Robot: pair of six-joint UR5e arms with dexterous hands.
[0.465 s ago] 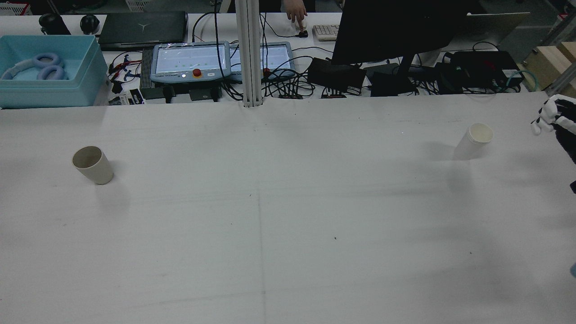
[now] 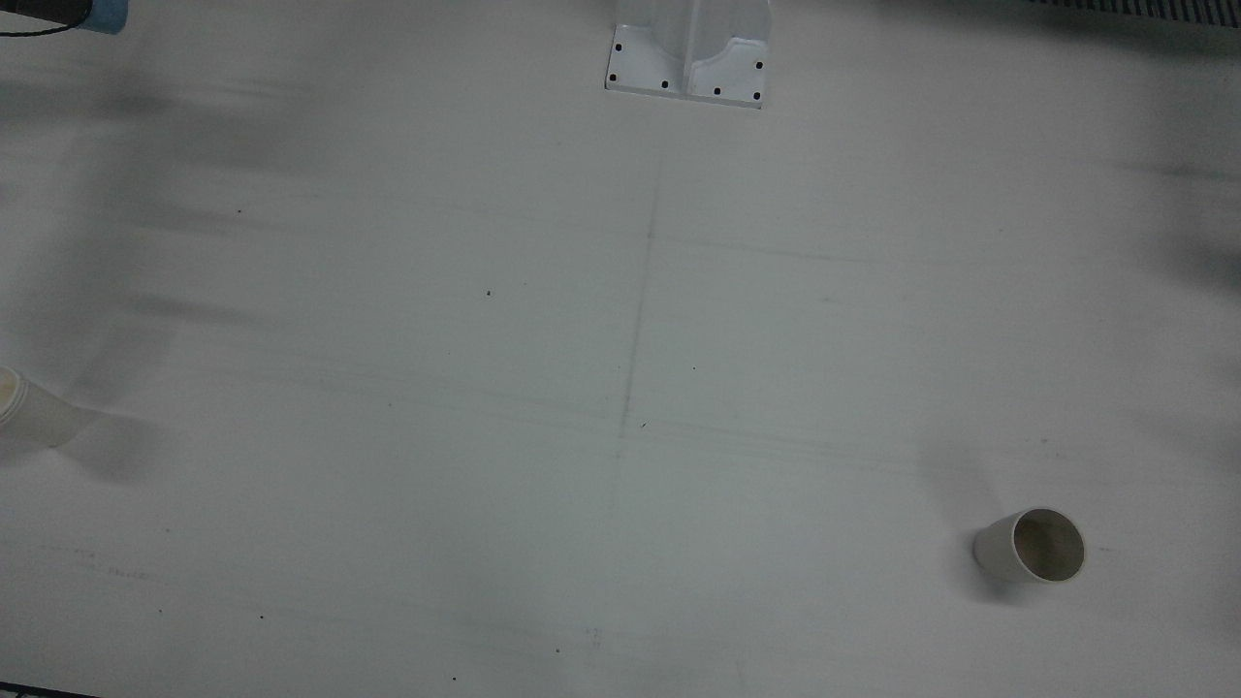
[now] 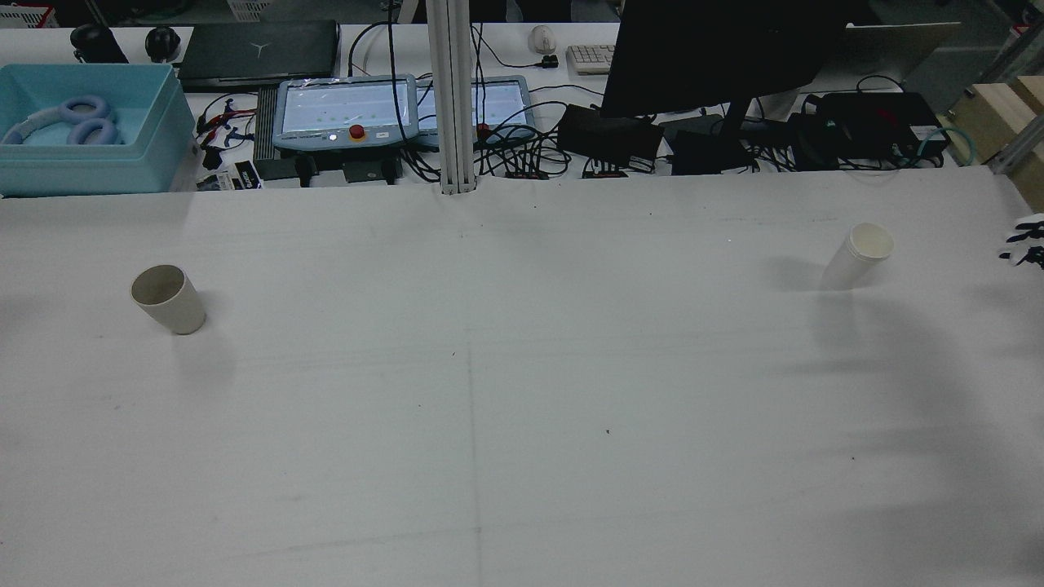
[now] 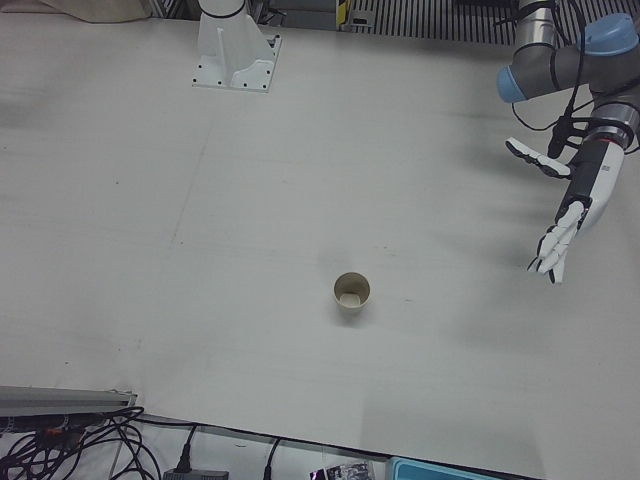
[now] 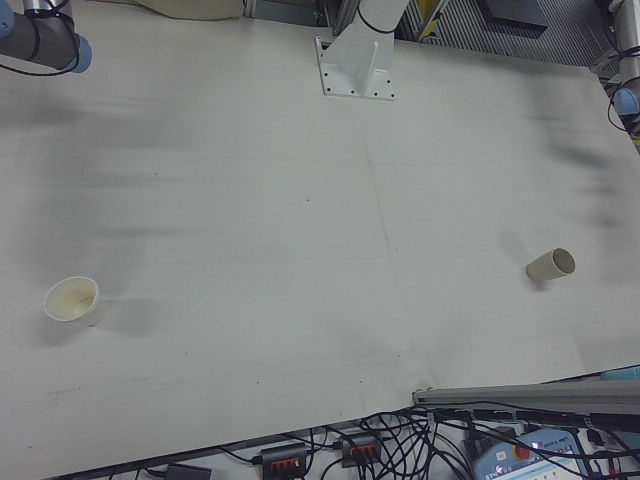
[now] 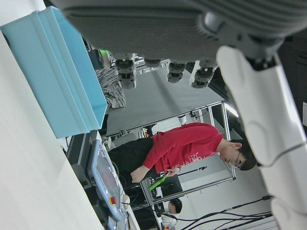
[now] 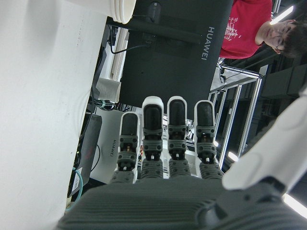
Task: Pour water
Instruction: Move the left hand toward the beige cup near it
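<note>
Two paper cups stand far apart on the white table (image 3: 506, 391). The beige cup (image 3: 167, 297) (image 2: 1033, 546) (image 4: 351, 295) (image 5: 551, 265) is upright on my left side. The white cup (image 3: 858, 254) (image 2: 29, 412) (image 5: 72, 298) stands on my right side, and its rim (image 7: 120, 9) shows in the right hand view. My left hand (image 4: 570, 205) (image 6: 168, 72) hovers open, well to the outer side of the beige cup. Only the fingertips of my right hand (image 3: 1026, 244) (image 7: 163, 143) show at the rear view's right edge, outboard of the white cup; its fingers are straight and hold nothing.
Behind the table's far edge sit a light blue bin (image 3: 81, 130), two teach pendants (image 3: 347, 110), a black monitor (image 3: 718, 57) and tangled cables. A metal post (image 3: 453, 98) rises at the back centre. A person in a red shirt (image 6: 184, 146) stands beyond.
My right hand has drawn back to the right, almost out of the rear view. A person's hand at the far desk has left the mouse. Both cups are unmoved.
</note>
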